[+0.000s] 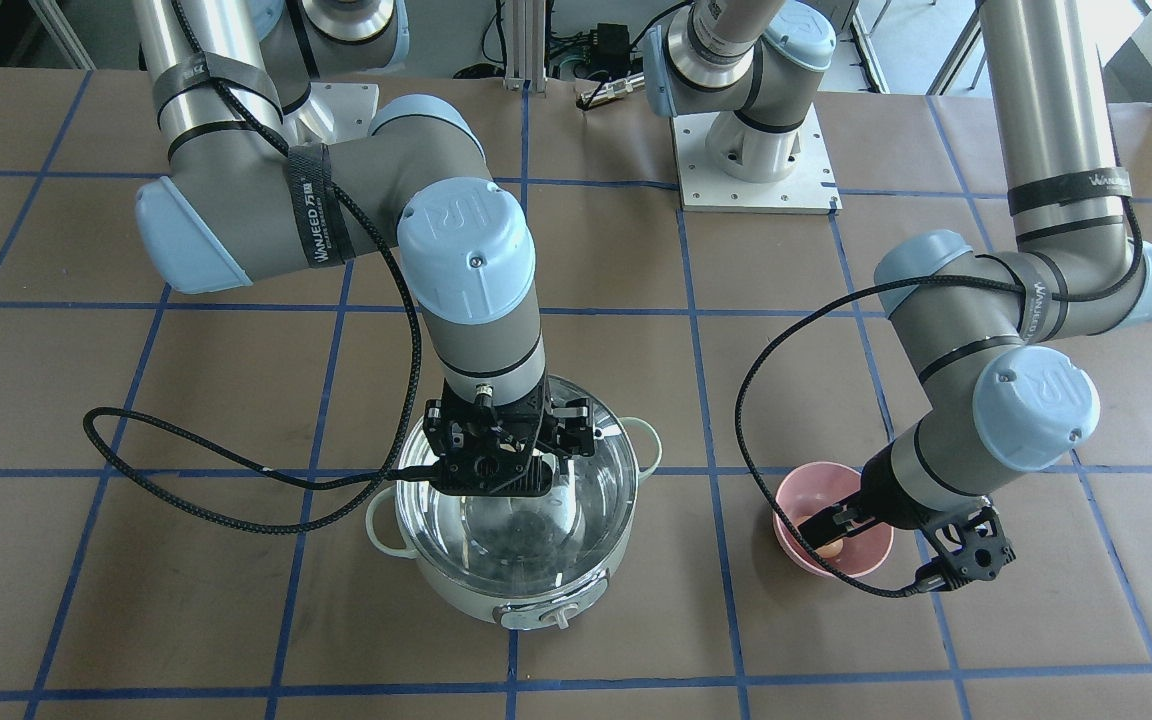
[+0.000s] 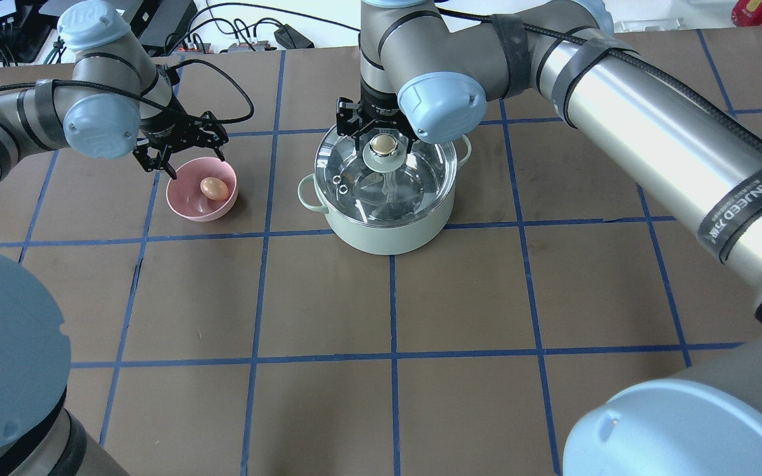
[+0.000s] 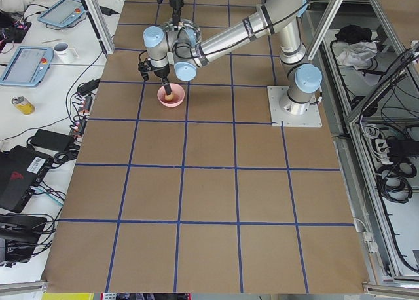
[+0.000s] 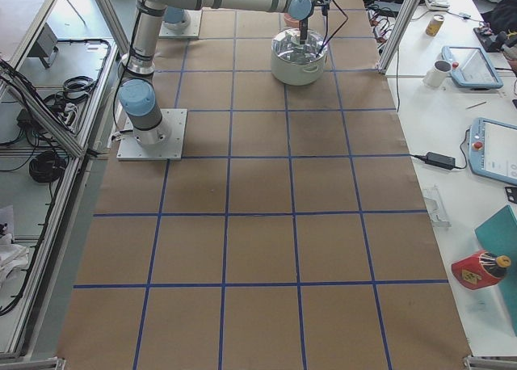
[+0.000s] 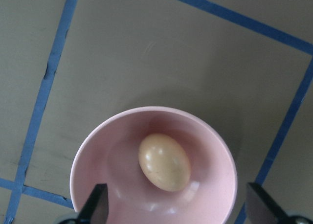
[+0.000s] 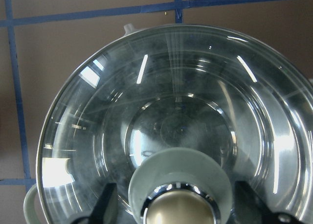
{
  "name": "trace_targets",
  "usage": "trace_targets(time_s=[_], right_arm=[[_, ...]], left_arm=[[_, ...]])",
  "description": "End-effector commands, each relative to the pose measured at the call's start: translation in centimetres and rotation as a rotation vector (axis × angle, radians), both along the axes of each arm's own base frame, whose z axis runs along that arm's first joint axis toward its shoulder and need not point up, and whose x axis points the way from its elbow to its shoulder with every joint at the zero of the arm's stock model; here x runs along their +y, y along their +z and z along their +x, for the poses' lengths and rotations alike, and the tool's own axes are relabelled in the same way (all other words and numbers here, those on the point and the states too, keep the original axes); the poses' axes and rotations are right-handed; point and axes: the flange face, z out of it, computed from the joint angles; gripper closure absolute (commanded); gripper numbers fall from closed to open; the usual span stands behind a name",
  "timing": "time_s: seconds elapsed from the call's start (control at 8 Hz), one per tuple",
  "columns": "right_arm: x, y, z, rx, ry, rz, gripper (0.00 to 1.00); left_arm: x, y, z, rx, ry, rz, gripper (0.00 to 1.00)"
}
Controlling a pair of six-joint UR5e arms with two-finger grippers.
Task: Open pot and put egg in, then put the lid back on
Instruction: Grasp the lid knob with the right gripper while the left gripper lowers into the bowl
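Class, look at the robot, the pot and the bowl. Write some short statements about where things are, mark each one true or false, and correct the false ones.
1. The egg lies in the pink bowl. True.
2. The lid lies on the table beside the pot. False: it sits on top of the pot.
3. The left gripper has its fingers shut on the egg. False: they are spread apart on either side of the egg, not touching it.
4. The right gripper is at the lid's knob, with one finger on each side. True.
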Motion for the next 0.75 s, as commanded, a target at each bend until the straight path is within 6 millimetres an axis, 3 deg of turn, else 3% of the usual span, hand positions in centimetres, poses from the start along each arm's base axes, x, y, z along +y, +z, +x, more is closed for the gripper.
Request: trace_targets(time_s=[0.0, 0.12, 0.38, 0.5, 0.62], right_arm=[[0.1, 0.3, 0.1, -0.001, 0.014, -0.002, 0.78], [0.2, 0.6, 0.0, -0.002, 0.013, -0.004, 0.98], [0.6, 1.9, -0.2, -0.007, 0.016, -0.02, 1.0], [1.1, 3.7, -1.2, -0.002, 0.037, -0.021, 1.0], [1.9, 6.8, -2.7, 0.001, 0.077, -0.039, 1.0]], left_arm=[[-0.2, -2.4, 0.1, 0.0, 0.038, 0.039, 0.0], [0.4, -3.2, 0.0, 0.004, 0.044, 0.058, 0.0], [0.7, -3.6, 0.0, -0.001, 0.051, 0.069, 0.0], [0.8, -3.6, 0.0, 0.0, 0.051, 0.073, 0.0], [0.7, -3.6, 0.0, 0.0, 0.051, 0.072, 0.0]])
